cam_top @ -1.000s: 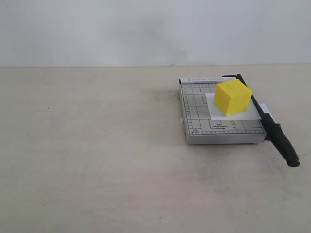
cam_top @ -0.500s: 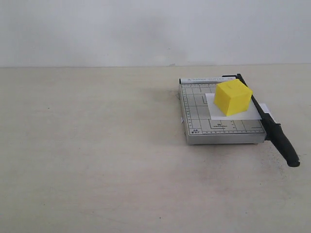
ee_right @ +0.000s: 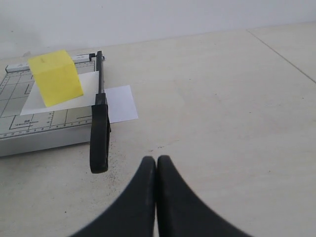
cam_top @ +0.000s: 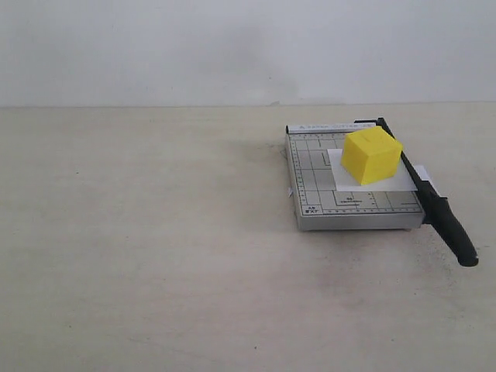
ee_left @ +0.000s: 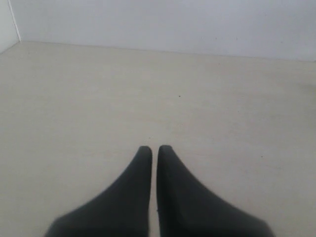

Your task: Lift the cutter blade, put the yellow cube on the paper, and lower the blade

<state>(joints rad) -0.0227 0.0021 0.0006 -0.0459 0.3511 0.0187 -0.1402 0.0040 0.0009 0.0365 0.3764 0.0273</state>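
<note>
The yellow cube point(cam_top: 372, 156) point(ee_right: 55, 77) rests on the white paper point(cam_top: 345, 177) point(ee_right: 118, 103), which lies on the grey gridded cutter base point(cam_top: 318, 194) point(ee_right: 19, 126). The cutter blade point(cam_top: 434, 203) point(ee_right: 99, 126) lies lowered along the base's right edge, its thick black handle past the front corner. A strip of paper sticks out beyond the blade. My right gripper point(ee_right: 156, 160) is shut and empty, over bare table near the handle's end. My left gripper point(ee_left: 154, 149) is shut and empty, over bare table. Neither arm shows in the exterior view.
A pale beige table point(cam_top: 155, 232) carries everything, with a white wall point(cam_top: 232, 46) behind it. A seam in the tabletop point(ee_right: 286, 52) runs off to one side in the right wrist view.
</note>
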